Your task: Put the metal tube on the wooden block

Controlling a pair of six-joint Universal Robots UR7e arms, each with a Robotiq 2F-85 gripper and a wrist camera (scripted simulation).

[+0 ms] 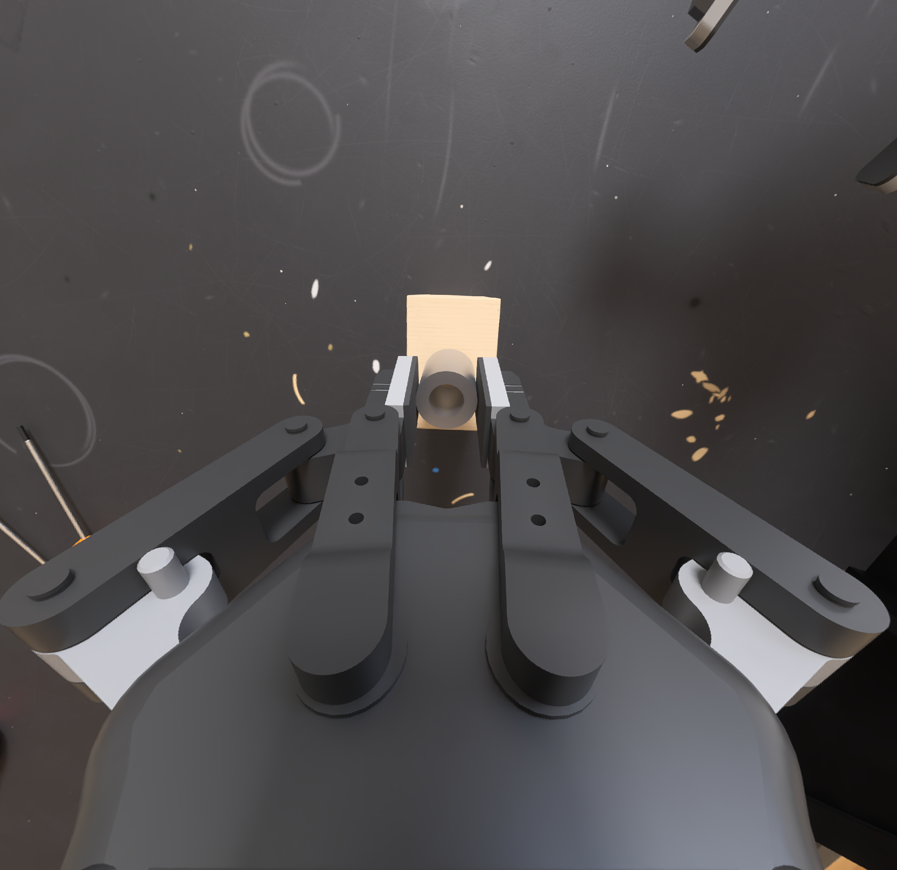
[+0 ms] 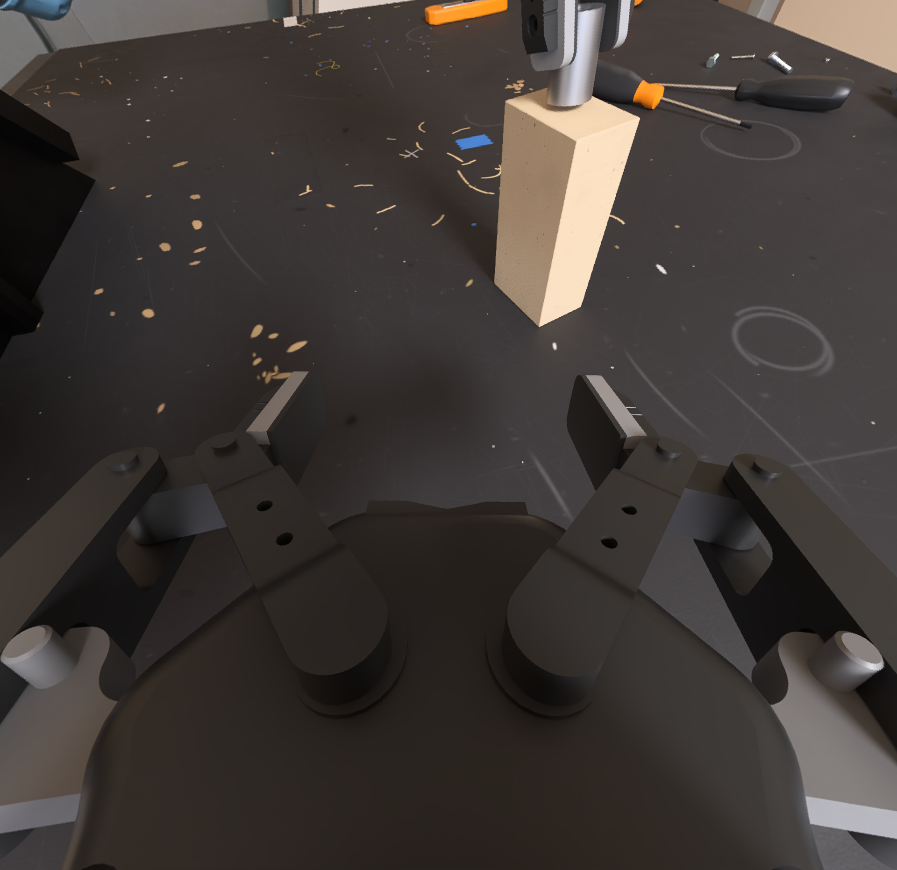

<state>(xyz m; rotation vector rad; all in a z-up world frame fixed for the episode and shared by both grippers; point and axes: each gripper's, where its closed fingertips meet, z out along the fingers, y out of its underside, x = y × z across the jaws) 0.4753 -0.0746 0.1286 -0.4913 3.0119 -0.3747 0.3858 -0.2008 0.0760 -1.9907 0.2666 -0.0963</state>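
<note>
My left gripper (image 1: 447, 385) is shut on the grey metal tube (image 1: 446, 394) and holds it upright over the pale wooden block (image 1: 453, 321). In the right wrist view the tube (image 2: 574, 72) stands with its lower end on or just above the top face of the tall upright block (image 2: 558, 206), at the block's far edge, with the left gripper's fingers (image 2: 548, 26) still clamped on it. My right gripper (image 2: 444, 405) is open and empty, low over the dark table (image 2: 340, 274), in front of the block.
Two screwdrivers (image 2: 636, 92) with black and orange handles lie behind the block to the right. An orange utility knife (image 2: 466, 9) lies at the far edge. Small bolts (image 2: 779, 62) lie far right. A black box (image 2: 34, 177) stands at left. Wood chips dot the table.
</note>
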